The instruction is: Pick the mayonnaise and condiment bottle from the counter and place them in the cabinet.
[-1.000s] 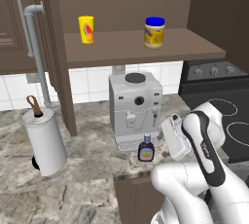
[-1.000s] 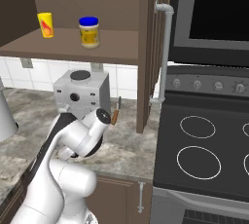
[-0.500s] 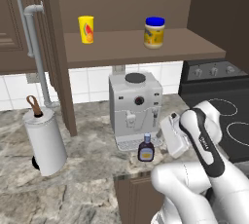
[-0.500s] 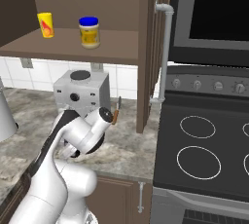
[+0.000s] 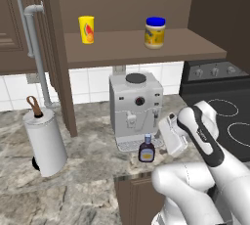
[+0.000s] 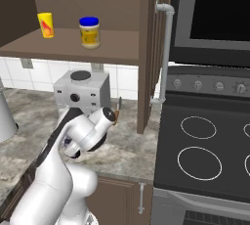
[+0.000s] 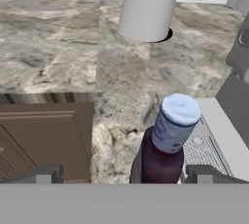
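Marbled grey-beige counter (image 5: 93, 170) carries the condiment bottle (image 5: 146, 149), dark brown, narrow-necked, pale-capped, upright just before the boxy grey coffee machine (image 5: 135, 106). Gripper (image 7: 124, 175) fingers stand spread wide either side of it, gripping nothing. Mayonnaise (image 5: 155, 32) stands on the cabinet (image 5: 146, 49) shelf.
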